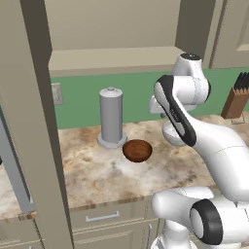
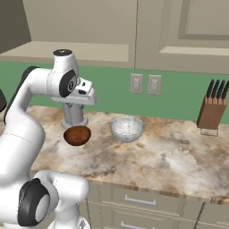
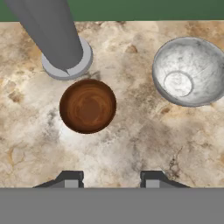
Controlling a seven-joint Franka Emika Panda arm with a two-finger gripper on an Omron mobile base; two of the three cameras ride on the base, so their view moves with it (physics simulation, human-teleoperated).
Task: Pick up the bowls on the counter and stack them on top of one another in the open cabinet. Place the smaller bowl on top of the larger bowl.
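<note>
The smaller bowl (image 3: 88, 105), glossy dark reddish-brown, sits upright on the mottled counter (image 1: 92, 175) just in front of a grey canister. It also shows in both base views (image 1: 137, 150) (image 2: 77, 135). The larger bowl (image 3: 189, 72), pale whitish-grey, rests to its right (image 2: 127, 128) and is partly hidden behind the arm in the left base view (image 1: 170, 134). My gripper (image 3: 111, 178) hovers above the counter, looking straight down, open with nothing between its fingers. Both bowls lie ahead of the fingertips, untouched. The open cabinet (image 1: 112, 59) is above, its shelf floor bare.
A tall grey canister (image 1: 111, 116) stands behind the brown bowl, close to my hand. A knife block (image 2: 211, 112) sits at the far right of the counter. An open cabinet door (image 1: 29, 121) juts out on the left. Wall sockets (image 2: 145, 84) are on the green backsplash.
</note>
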